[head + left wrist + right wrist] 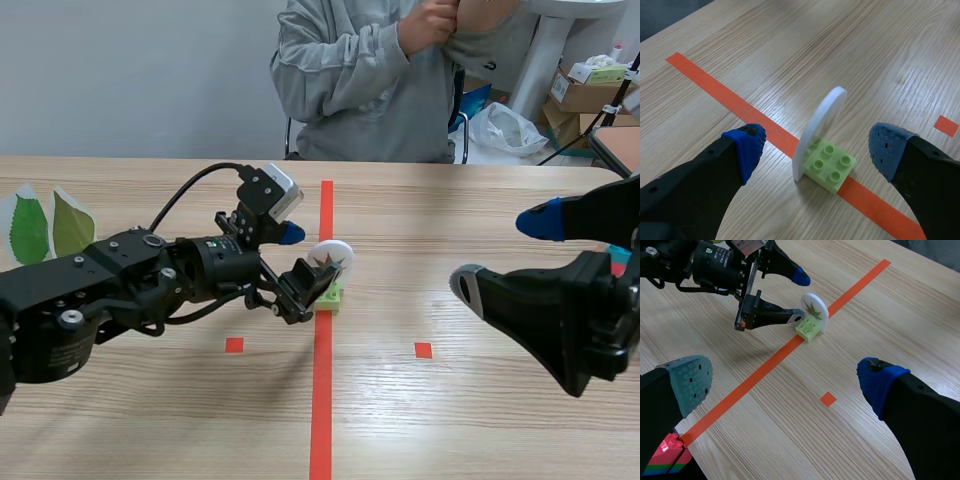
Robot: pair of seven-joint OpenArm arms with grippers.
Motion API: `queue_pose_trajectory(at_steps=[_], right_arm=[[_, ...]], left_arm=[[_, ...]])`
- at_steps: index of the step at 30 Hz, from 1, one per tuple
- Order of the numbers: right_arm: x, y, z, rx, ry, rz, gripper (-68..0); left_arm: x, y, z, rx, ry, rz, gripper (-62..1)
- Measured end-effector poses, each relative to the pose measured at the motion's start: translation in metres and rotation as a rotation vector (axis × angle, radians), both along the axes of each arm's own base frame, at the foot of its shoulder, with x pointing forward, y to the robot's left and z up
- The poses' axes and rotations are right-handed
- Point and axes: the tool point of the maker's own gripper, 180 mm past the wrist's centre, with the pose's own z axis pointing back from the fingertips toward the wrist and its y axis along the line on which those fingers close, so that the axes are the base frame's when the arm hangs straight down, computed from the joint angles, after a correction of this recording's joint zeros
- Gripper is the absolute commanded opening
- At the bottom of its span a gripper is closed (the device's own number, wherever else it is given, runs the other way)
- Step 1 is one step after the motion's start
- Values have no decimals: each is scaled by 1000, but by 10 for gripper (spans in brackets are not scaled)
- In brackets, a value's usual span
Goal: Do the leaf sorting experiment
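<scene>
**Student:** The setting?

**Tutor:** Light wooden table (470, 200), crossed by a long orange-red tape line (322, 410) that runs away from the robot. A person in a grey sweatshirt (350, 80) sits beyond the far end of that line.

**Student:** And the task's thing?

**Tutor:** A white round disc (822, 122) bearing a dark-green, pointed-lobed leaf picture. It stands upright on edge in a small light-green studded plastic brick (832, 165). The brick sits on the tape line. The printed face shows in the right wrist view. The left wrist view shows only the thin rim and a sliver of that face.

**Student:** State of the tools?

**Tutor:** Left tool (306, 254): released, fingers spread, low over the line, with disc and brick between its two pads. Whether either pad touches them cannot be told. Right tool (785, 381): likewise spread and holding nothing, well apart from the line on the right arm's side.

**Student:** Which step is this?

**Tutor:** Judged to be the approach to a grasp, with nothing lifted yet. The next move calls for closing the left tool squarely and gently on the disc's flat faces or on the brick. A tall thin disc on so small a base would probably tip if nudged off-centre. A lift and a carry to its group would follow. That group is perhaps by the two white-bordered green leaf cards (45, 225), which stand far off the line on the left arm's side.
</scene>
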Motion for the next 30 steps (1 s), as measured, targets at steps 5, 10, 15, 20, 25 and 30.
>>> queue_pose_trajectory(at_steps=[5,10,15,20,25,30], right_arm=[[0,0,0,0,-1,0,-84],[0,0,1,3,-3,0,-84],[0,0,1,2,-3,0,-84],[0,0,1,2,-3,0,-84],[0,0,1,2,-3,0,-84],[0,0,1,2,-3,0,-84]], left_arm=[[3,-2,-10,41,-12,16,-159],[6,-5,-18,76,-19,27,-159],[6,-7,-21,83,-19,30,-159],[13,-7,-18,89,-38,56,-230],[12,-14,-16,77,-39,52,-333],[12,-16,-15,73,-40,50,-442]])
